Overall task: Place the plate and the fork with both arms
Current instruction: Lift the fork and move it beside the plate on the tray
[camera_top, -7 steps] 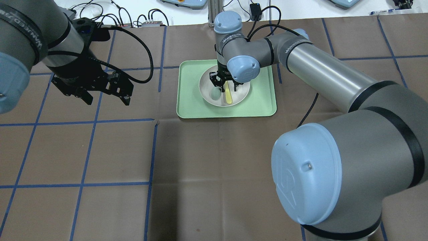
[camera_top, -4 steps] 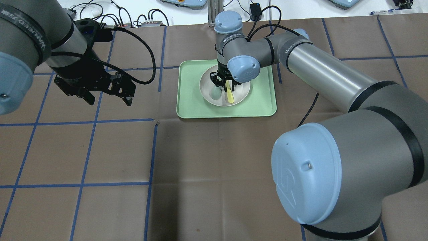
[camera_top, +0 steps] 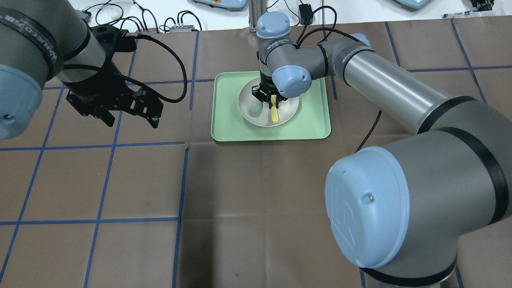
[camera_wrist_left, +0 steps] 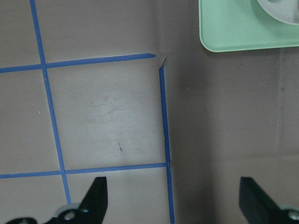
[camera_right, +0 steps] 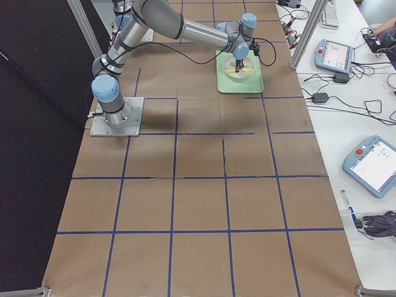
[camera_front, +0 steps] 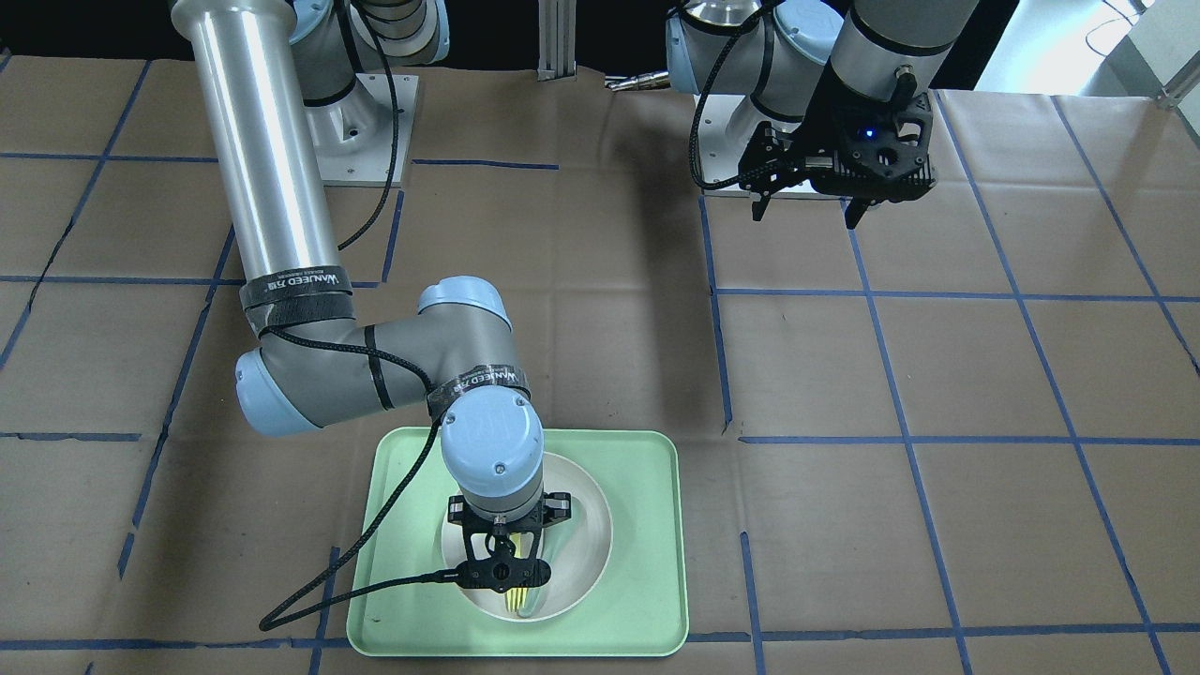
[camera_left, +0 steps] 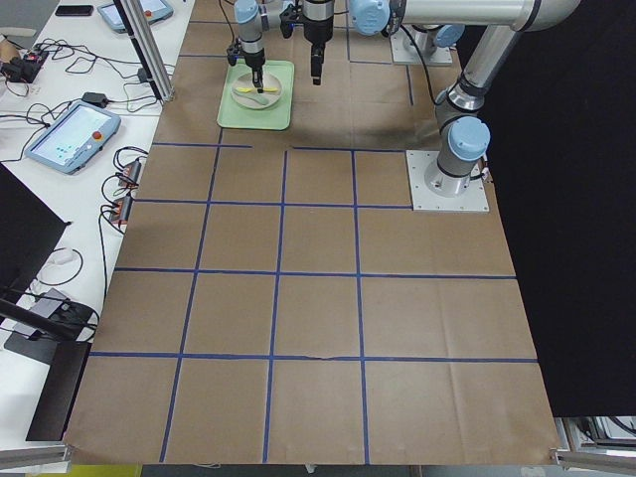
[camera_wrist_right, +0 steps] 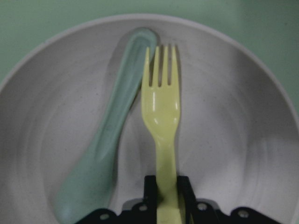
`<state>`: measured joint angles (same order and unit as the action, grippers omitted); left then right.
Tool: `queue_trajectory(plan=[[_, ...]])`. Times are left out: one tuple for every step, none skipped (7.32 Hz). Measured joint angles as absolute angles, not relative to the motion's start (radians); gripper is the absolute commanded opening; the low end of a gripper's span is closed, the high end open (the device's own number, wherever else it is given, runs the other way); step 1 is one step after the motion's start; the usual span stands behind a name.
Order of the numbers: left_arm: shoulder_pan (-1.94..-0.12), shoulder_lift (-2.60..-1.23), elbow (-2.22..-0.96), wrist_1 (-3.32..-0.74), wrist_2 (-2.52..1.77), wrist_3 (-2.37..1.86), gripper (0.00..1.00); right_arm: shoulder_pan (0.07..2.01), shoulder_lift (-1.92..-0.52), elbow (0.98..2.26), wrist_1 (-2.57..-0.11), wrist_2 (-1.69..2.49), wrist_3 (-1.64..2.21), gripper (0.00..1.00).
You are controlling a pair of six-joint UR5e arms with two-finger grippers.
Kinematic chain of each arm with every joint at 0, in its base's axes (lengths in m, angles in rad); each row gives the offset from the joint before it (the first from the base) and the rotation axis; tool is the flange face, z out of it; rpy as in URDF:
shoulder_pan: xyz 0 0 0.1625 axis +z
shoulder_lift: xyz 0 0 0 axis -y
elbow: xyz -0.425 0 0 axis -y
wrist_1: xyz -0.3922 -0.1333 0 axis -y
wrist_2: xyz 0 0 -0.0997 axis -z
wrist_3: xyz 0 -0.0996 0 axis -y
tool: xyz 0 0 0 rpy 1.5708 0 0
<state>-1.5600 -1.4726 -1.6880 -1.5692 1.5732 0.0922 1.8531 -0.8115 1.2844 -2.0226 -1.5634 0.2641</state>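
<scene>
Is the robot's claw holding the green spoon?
No, the right gripper is shut on the yellow fork, while the green spoon lies free beside it in the plate.

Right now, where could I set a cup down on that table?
Bare paper lies between the tray and the left gripper, and all below the tray in the overhead view. The plate is crowded: spoon, fork, right gripper.

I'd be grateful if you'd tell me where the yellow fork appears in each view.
Front-facing: fork, bottom centre.
Overhead: upper centre.
Exterior left: top, too small to tell.
Exterior right: top, too small to tell.
Left wrist: not in view.
Right wrist: centre.
Landmark in every view: green tray.
</scene>
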Motion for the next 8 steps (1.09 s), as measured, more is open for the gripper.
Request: queue_trajectory(plan=[[-1.56, -1.469, -1.689, -1.567, 1.573, 0.093, 1.0, 1.853, -0.816, 1.283, -2.02, -1.563, 0.265, 0.01], [-1.559, -1.469, -1.688, -1.567, 1.574, 0.093, 1.0, 1.852, -0.828, 1.281, -2.011, -1.559, 0.266, 0.01], [-1.559, -1.471, -1.684, -1.566, 1.574, 0.093, 1.0, 1.852, -0.854, 1.276, -1.987, -1.549, 0.267, 0.01], [-1.559, -1.473, -1.68, -1.566, 1.574, 0.093, 1.0, 1.851, -0.886, 1.26, -1.935, -1.542, 0.268, 0.02], [-1.559, -1.474, -1.677, -1.566, 1.574, 0.092, 1.0, 1.845, -0.912, 1.238, -1.87, -1.539, 0.269, 0.02], [-1.559, -1.472, -1.674, -1.566, 1.575, 0.092, 1.0, 1.828, -0.926, 1.227, -1.82, -1.543, 0.272, 0.02], [-1.559, -1.469, -1.671, -1.567, 1.576, 0.092, 1.0, 1.8, -0.933, 1.231, -1.791, -1.55, 0.277, 0.02], [-1.559, -1.467, -1.666, -1.569, 1.577, 0.092, 1.0, 1.763, -0.941, 1.243, -1.774, -1.554, 0.276, 0.02]])
